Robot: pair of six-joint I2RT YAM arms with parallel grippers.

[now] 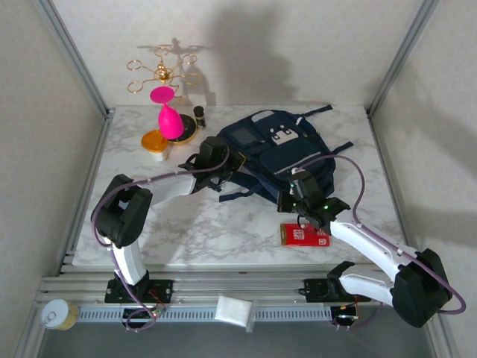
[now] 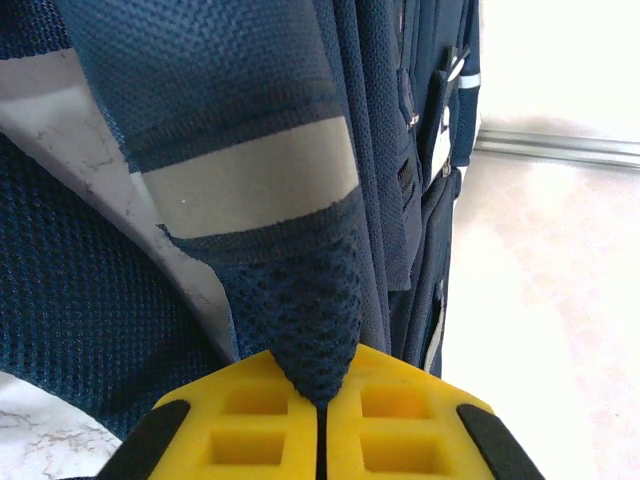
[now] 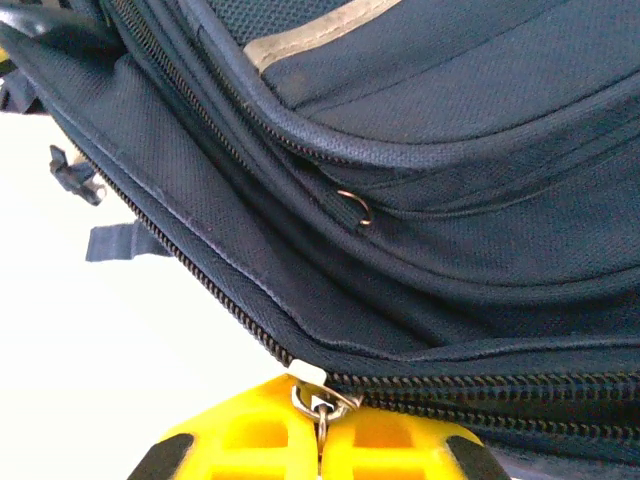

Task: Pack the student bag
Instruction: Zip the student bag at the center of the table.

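The student bag [image 1: 279, 145], navy with a grey panel and a white dotted patch, lies at the table's middle back. My left gripper [image 1: 223, 168] is at the bag's left edge, shut on a navy mesh strap end [image 2: 310, 340] that runs up into a grey band [image 2: 250, 190]. My right gripper [image 1: 298, 195] is at the bag's near right edge. Its yellow fingers [image 3: 255, 440] are shut on the metal zipper pull [image 3: 322, 405], at the end of the bag's long zipper [image 3: 180, 260]. The zipper teeth to the right of the pull are parted.
A red flat packet [image 1: 304, 235] lies on the marble table just in front of the right gripper. At the back left stand a pink goblet [image 1: 168, 115], an orange lid [image 1: 155, 141], a small dark bottle [image 1: 199, 115] and a gold wire rack [image 1: 160, 73].
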